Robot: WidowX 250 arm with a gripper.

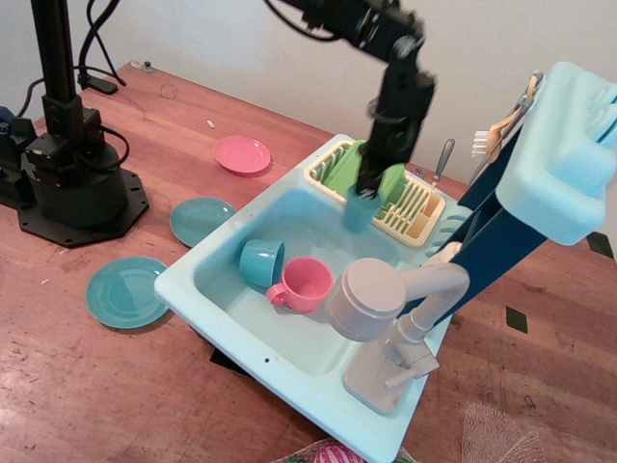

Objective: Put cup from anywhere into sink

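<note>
The small teal-blue cup (359, 212) hangs upright in my gripper (366, 189), just above the back of the basin of the light blue sink (183, 273). The gripper is shut on the cup's rim, the arm coming down from the upper left, blurred by motion. The cup is in front of the cream dish rack (421, 217) and is not touching the basin floor.
In the basin lie a wider teal cup (261, 263) on its side and a pink handled cup (304, 285). A green plate (349, 166) stands in the rack. A grey faucet (386, 307) is at the front right. A pink plate (242, 154) and two teal plates (201, 220) (126, 291) lie on the table.
</note>
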